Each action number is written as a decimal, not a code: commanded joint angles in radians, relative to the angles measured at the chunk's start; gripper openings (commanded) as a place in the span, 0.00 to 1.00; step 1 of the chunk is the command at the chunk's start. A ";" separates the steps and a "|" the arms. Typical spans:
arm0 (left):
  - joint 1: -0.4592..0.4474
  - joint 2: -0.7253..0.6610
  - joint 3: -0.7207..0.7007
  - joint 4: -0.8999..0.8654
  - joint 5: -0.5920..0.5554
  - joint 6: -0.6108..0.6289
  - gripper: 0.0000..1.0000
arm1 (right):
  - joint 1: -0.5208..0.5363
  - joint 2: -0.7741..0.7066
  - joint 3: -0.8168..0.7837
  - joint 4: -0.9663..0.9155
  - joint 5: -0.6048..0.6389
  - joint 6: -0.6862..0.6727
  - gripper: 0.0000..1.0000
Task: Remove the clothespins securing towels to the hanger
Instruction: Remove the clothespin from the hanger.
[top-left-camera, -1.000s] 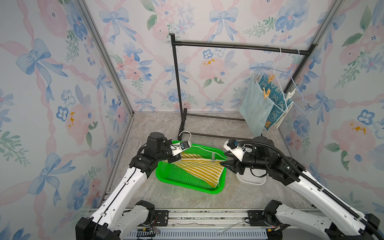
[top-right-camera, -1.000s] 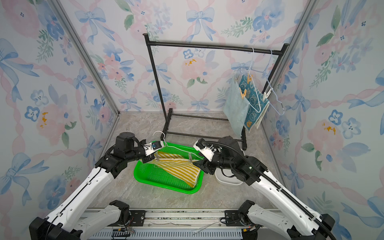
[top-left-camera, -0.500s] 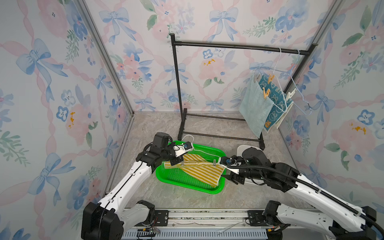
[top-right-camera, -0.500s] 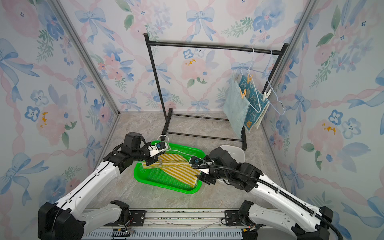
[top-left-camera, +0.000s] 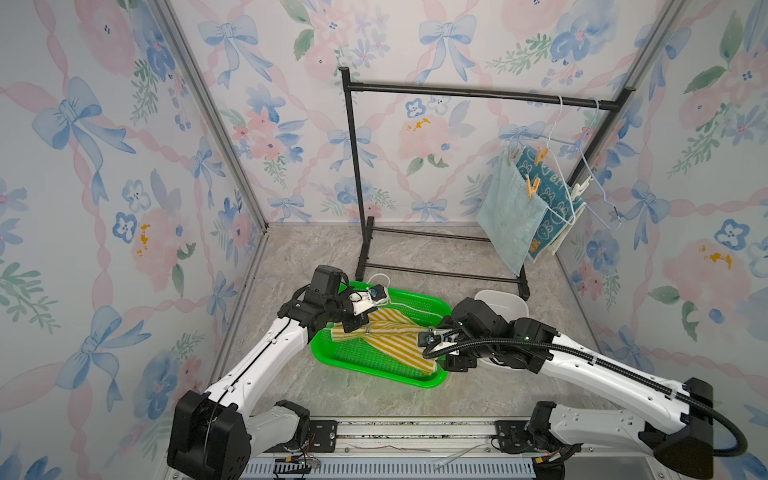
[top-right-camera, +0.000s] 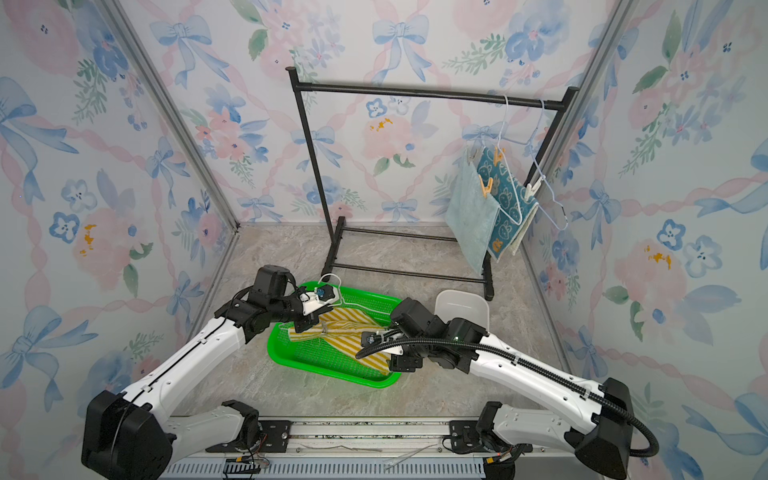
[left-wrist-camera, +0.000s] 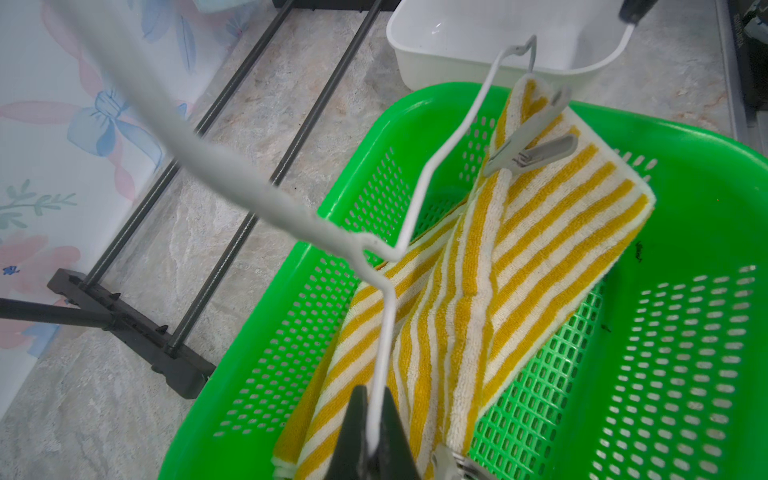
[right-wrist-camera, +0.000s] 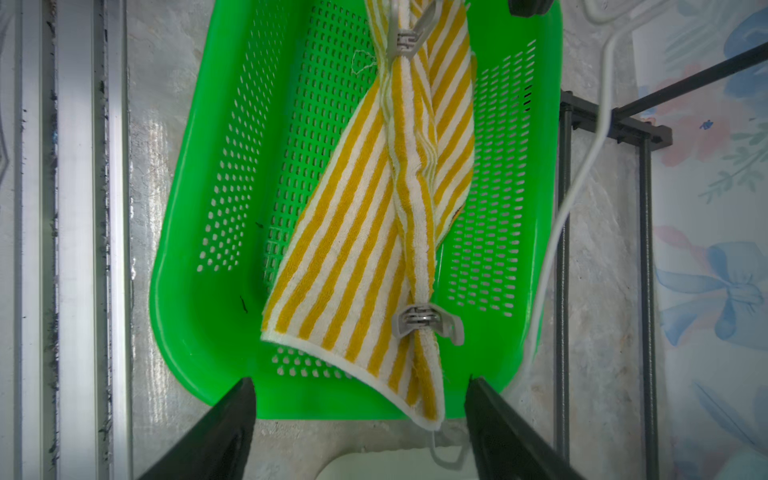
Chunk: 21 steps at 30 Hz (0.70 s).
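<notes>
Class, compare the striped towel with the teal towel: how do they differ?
The striped towel is yellow and white; the teal towel is patterned. The striped towel lies twisted in the green basket; the teal towel hangs flat under the rail. Grey pins hold the striped towel; a tan pin shows on the teal towel. Both are pinned to wire hangers.

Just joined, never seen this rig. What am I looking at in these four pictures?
Two robot arms, each ending in a two-finger gripper. Two pictures come from one overhead stereo camera; the others from cameras on each wrist. On the table: a green basket holding a yellow-striped towel pinned to a white wire hanger by grey clothespins, a white bin, and a black rack where a teal towel and a blue towel hang pinned. The left gripper is shut on the hanger; the right gripper is open, holding nothing.
</notes>
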 joint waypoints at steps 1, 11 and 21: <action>-0.005 0.003 -0.012 -0.004 0.032 -0.001 0.00 | 0.020 0.043 0.048 -0.014 0.071 -0.053 0.80; -0.005 -0.010 -0.016 -0.002 0.031 0.015 0.00 | 0.021 0.105 0.026 0.078 0.159 -0.090 0.81; -0.003 -0.020 -0.019 -0.004 0.027 0.022 0.00 | -0.006 0.203 0.021 0.139 0.155 -0.103 0.73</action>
